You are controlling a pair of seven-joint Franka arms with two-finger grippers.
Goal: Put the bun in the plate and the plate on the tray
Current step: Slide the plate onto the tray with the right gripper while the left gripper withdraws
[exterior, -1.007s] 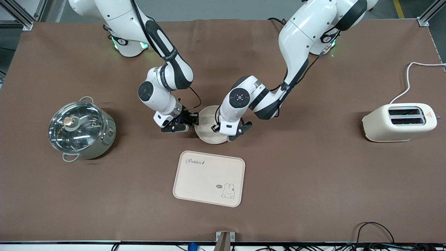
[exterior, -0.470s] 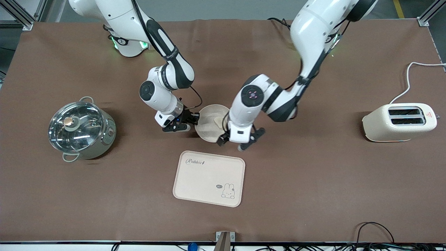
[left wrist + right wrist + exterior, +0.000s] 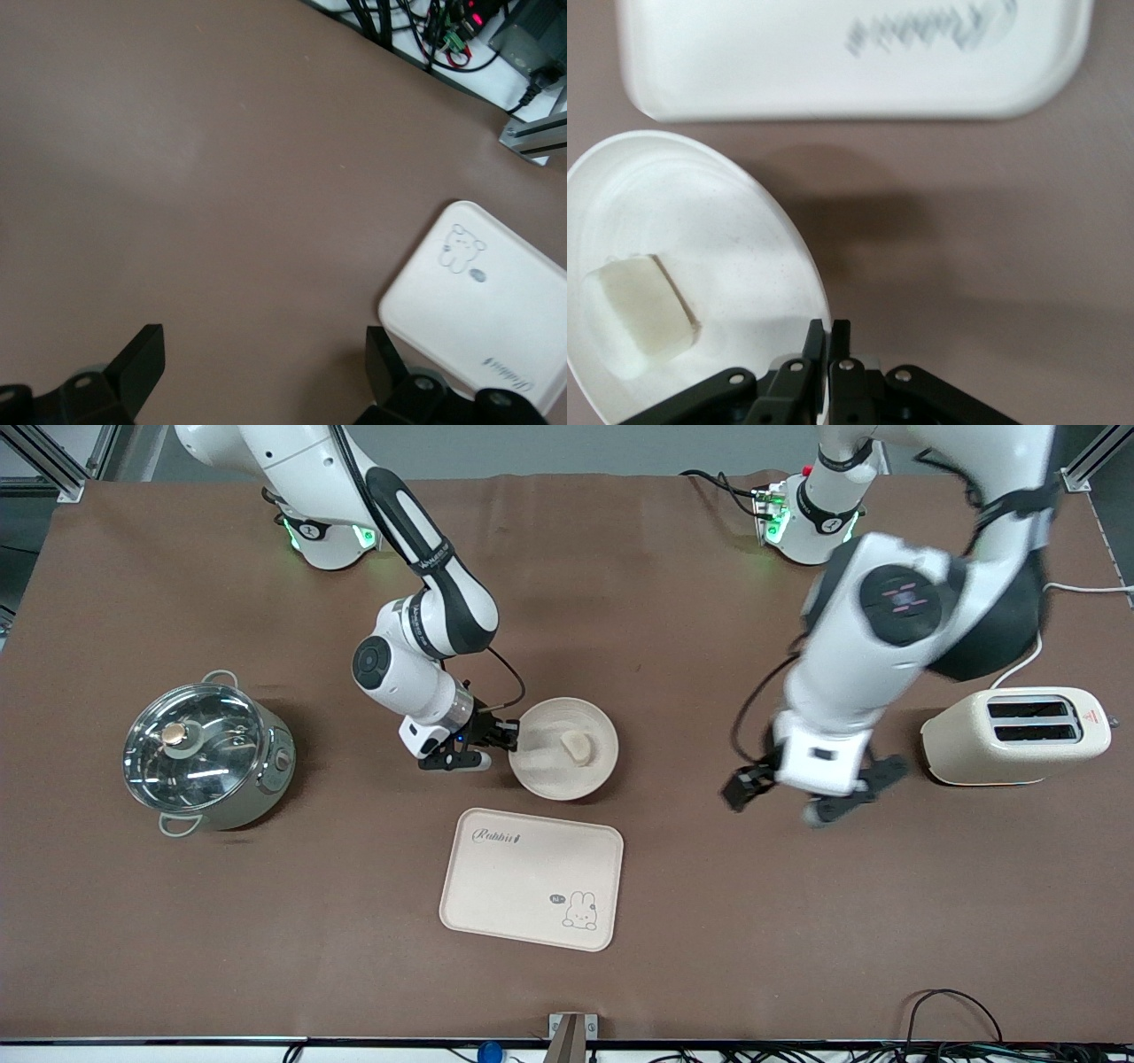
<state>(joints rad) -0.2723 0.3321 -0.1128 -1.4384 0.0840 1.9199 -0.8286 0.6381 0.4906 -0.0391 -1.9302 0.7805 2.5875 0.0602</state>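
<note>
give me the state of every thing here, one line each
bun: lying in the plate
plate: lifted off the table, rim pinched by the right gripper, not on the tray
tray: bare, nearer the camera than the plate
right gripper: shut on the plate's rim
left gripper: open, holding nothing, over bare table beside the toaster
pot: lid on
toaster: slots look bare
</note>
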